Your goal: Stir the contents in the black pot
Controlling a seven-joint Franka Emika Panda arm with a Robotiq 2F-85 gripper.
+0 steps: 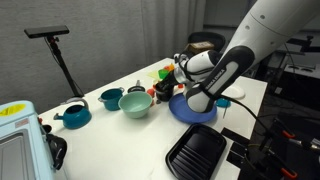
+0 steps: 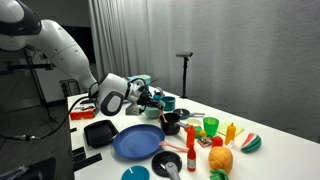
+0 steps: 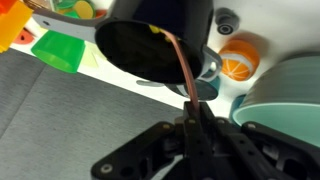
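The black pot [image 3: 150, 45] fills the top middle of the wrist view, just ahead of my fingers. My gripper [image 3: 192, 125] is shut on a thin brown stirring stick [image 3: 182, 65]. The stick runs up from the fingertips and over the pot's rim into its dark inside. I cannot make out the contents. In both exterior views my gripper [image 1: 160, 86] [image 2: 152, 98] hovers low over the table beside the pot [image 1: 137, 90] [image 2: 172, 122].
A teal bowl [image 3: 285, 95] [image 1: 135, 104] stands right next to the pot, with an orange slice [image 3: 240, 60] and a green piece [image 3: 55, 48] nearby. A teal pot [image 1: 110, 98] [image 1: 75, 115], a teal kettle, a blue plate [image 1: 190, 108] [image 2: 137, 142] and a black grill pan [image 1: 195, 150] [image 2: 100, 132] share the table.
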